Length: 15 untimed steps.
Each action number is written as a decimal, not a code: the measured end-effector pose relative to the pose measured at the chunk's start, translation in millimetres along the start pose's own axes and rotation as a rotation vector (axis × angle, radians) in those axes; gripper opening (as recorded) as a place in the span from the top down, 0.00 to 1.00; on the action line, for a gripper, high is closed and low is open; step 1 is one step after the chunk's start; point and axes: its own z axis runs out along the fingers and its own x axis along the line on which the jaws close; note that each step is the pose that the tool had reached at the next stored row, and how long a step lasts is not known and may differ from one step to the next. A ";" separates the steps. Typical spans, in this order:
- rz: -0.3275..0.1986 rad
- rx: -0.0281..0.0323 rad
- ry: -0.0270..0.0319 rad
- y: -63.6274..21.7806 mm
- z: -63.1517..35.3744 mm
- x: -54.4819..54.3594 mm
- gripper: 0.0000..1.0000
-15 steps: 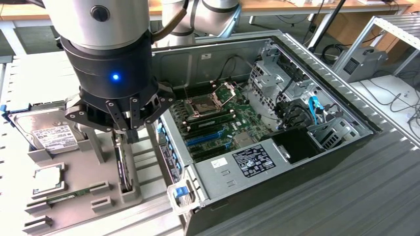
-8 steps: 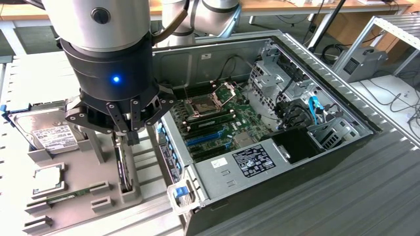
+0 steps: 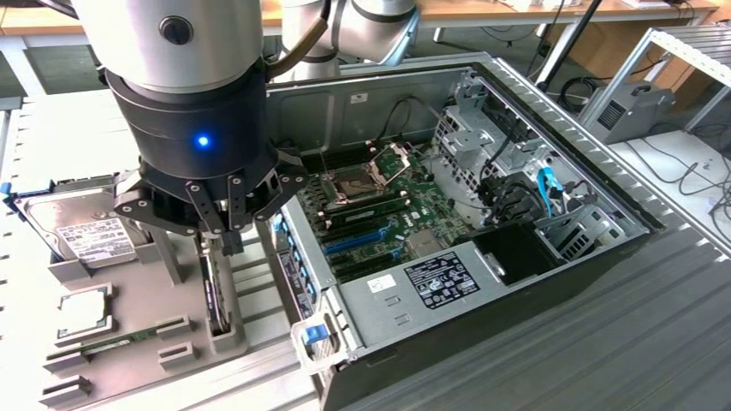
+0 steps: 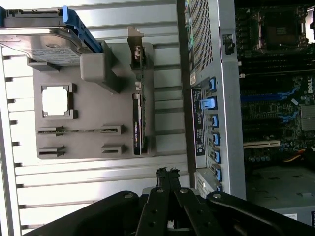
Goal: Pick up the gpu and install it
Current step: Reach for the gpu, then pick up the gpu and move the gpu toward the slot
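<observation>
Gpu (image 3: 212,295): thin flat card standing on its long edge in a slot of the grey moulded parts fixture (image 3: 137,360), on the exterior view's left, just beside the open case. In the wrist view the card (image 4: 138,123) shows a dark edge with a narrow label strip along it, print too small to read, a sliver of green board, and a silver metal end bracket (image 4: 135,48) upright at one end. Hand (image 3: 228,242): black linkage fingers brought together to a point, gripping nothing, poised close over the card's top edge; contact cannot be judged. Its joined tips also show in the wrist view (image 4: 165,173). On the same fixture: a silver hard drive with a white printed label (image 3: 86,233) in a blue carrier at the far end, text illegible; a square silver processor chip (image 3: 87,312) in a pocket; a narrow green memory stick (image 3: 120,340) on edge near it. Open black and grey computer case (image 3: 594,184) lies on the ribbed grey worktop (image 3: 571,360) to the exterior view's right, with its green motherboard (image 3: 389,210) exposed. Silver power supply (image 3: 400,300) at the near end carries a black and white label (image 3: 440,280), unreadable. White lettering on the board (image 4: 308,91) looks like "DELL".
</observation>
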 end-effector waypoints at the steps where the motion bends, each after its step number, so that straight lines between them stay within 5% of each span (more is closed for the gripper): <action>1: 0.000 0.0000 0.0000 0.0 0.0 0.0 0.89; 12: 0.000 0.0000 0.0000 0.0 0.0 0.0 0.89; 15: 0.000 0.0000 0.0000 0.0 0.0 0.0 0.71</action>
